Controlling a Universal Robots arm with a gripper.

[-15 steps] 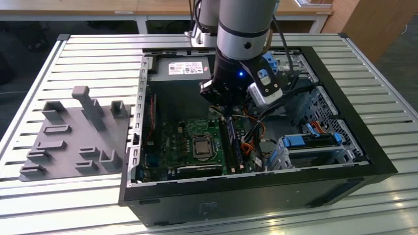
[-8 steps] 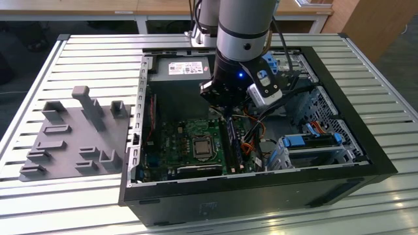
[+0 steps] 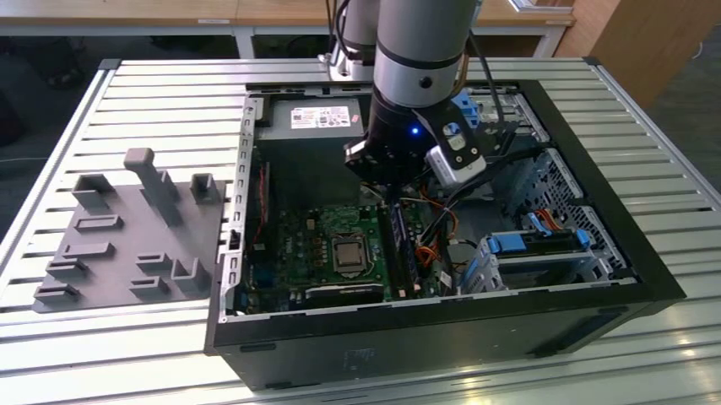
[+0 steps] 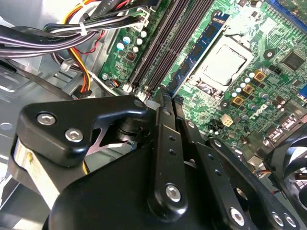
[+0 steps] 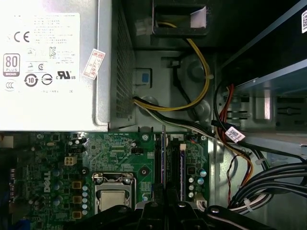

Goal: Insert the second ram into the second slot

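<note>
End effector is down inside the open computer case, over the memory slots that run just beside the CPU socket. It is narrow: fingers drawn in close and, by my reading, pinched on the second ram. That is the thin blue stick standing on edge on the CPU-socket side of the slot bank. It is carried edge-down and parallel to the slots, likely so its contact edge meets the slot squarely. Seated or just above the slot: cannot tell.

In the first wrist view another blue stick stands in a slot farther from the CPU socket, near the held one but apart from it.

Around:
- Cable bundle crowds the side of the slots away from the CPU socket, close enough to catch a finger, I judge.
- Power supply sits near the CPU socket, just off the board's edge.
- Light-blue drive brackets lie past the cables, farther again from the CPU socket.
- Grey fixture tray rests on the bench outside the case, well apart from the CPU socket.
</note>
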